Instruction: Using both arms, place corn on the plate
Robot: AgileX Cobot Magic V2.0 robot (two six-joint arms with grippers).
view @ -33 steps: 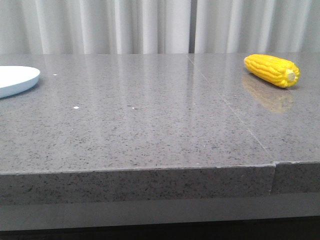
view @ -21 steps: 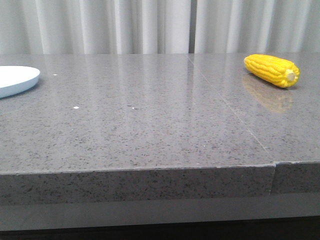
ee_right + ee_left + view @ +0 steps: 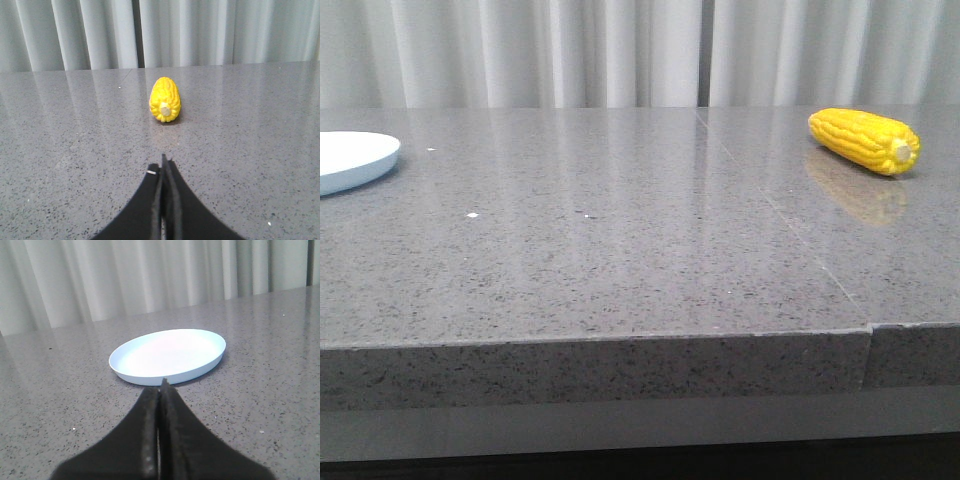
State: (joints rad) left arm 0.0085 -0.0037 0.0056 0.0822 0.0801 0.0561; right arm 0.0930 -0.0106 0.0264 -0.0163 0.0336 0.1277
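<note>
The yellow corn point(image 3: 865, 140) lies on its side at the far right of the grey table, pale stub end toward the camera side. It also shows in the right wrist view point(image 3: 165, 99), some way ahead of my right gripper point(image 3: 163, 165), which is shut and empty. The pale blue-white plate point(image 3: 350, 160) lies at the far left edge of the front view, partly cut off. In the left wrist view the plate point(image 3: 168, 355) lies just ahead of my left gripper point(image 3: 161, 388), which is shut and empty. Neither arm shows in the front view.
The grey speckled table point(image 3: 620, 250) has a seam running back on its right side and a front edge near the camera. White pleated curtains point(image 3: 620, 50) hang behind the table. A few small white specks lie on the table surface.
</note>
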